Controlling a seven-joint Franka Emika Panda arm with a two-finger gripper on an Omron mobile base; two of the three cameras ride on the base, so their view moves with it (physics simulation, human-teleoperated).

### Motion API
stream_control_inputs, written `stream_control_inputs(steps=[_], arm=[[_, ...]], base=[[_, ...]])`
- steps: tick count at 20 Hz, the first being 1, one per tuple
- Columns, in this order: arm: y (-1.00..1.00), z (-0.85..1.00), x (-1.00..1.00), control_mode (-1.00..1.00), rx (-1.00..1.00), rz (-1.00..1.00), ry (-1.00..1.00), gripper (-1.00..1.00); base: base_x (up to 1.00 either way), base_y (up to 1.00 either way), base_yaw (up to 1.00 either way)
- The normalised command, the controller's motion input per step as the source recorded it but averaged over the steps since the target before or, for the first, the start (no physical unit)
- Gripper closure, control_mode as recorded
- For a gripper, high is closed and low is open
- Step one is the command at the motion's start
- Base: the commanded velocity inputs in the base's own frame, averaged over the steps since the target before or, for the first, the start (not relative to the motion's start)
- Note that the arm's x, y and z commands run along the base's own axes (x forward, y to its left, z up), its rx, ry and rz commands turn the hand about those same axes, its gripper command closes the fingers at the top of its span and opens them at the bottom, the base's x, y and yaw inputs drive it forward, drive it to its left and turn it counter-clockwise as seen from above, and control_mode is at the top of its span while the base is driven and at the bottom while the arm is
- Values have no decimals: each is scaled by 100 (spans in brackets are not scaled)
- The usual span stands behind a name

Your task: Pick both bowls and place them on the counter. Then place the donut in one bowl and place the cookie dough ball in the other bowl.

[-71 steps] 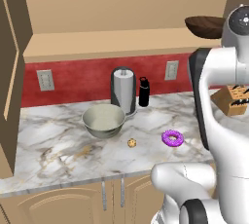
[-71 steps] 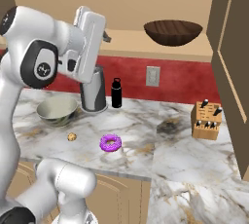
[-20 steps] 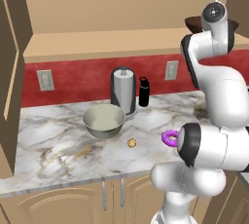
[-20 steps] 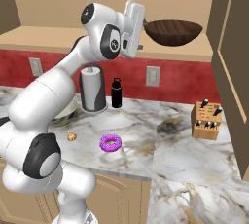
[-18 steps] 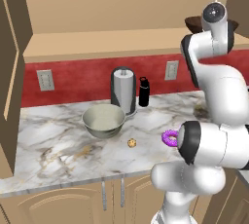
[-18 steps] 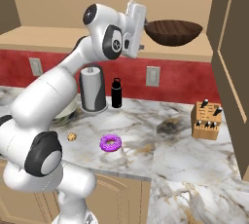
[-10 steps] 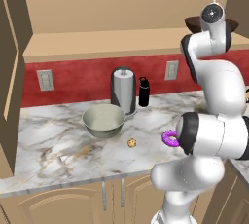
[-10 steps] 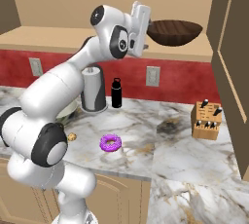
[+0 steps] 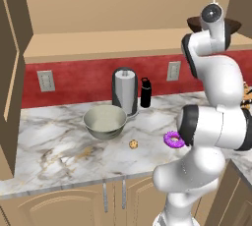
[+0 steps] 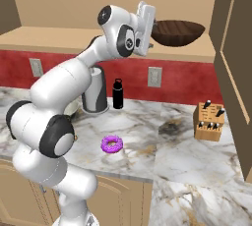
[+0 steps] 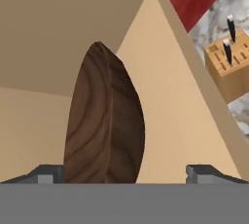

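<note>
Room: a rendered kitchen with a flat red backsplash, plain tan cabinets and a tan shelf point(image 10: 54, 37) running across the upper half of both base views.
Counter: the counter point(image 9: 59, 156) is a glossy white-grey marble slab with brown veins, over tan wooden doors; it crosses the middle of the left base view.
Wooden bowl: the wooden bowl point(image 10: 178, 32) is wide, shallow and dark brown, and sits on the shelf at upper right of the right base view; in the hand view its curved grain rings stand out at centre (the camera is rolled, so it reads as a tall leaf shape).
Ceramic bowl: the ceramic bowl point(image 9: 104, 121) is deep, smooth, pale grey-green with a cream inside, on the marble at centre left of the left base view.
Donut: the donut point(image 10: 112, 144) is a small ring with matte purple icing, lying on the counter at lower centre of the right base view.
Cookie dough ball: the cookie dough ball point(image 9: 133, 144) is a tiny tan speckled sphere, between the ceramic bowl and the donut.
Gripper: the gripper point(image 11: 126, 174) has its jaws spread wide, one dark tip at each lower corner of the hand view, the bowl's edge between them; whether they touch it I cannot tell.
Change: since 3.5 s ago the arm has swung up to the shelf, and over the last second the hand has edged closer to the wooden bowl; the counter items have not moved.
Other items: a grey cylindrical canister point(image 9: 125, 90), a black bottle point(image 9: 145, 93) and a tan knife block point(image 10: 209, 121) stand by the backsplash.
</note>
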Motion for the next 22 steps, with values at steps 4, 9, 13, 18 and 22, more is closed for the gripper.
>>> stream_control_inputs(steps=[4,9,13,18,22], arm=[[-5,-2,27,-100,0,0,0,-100],[-8,-4,24,-100,0,0,0,-100],[-13,-5,21,-100,0,0,0,-100],[-13,-5,17,-100,0,0,0,-100],[-13,-17,12,-100,2,0,0,-100]], base=[[0,0,0],[0,0,0],[0,0,0],[0,0,0],[0,0,0]])
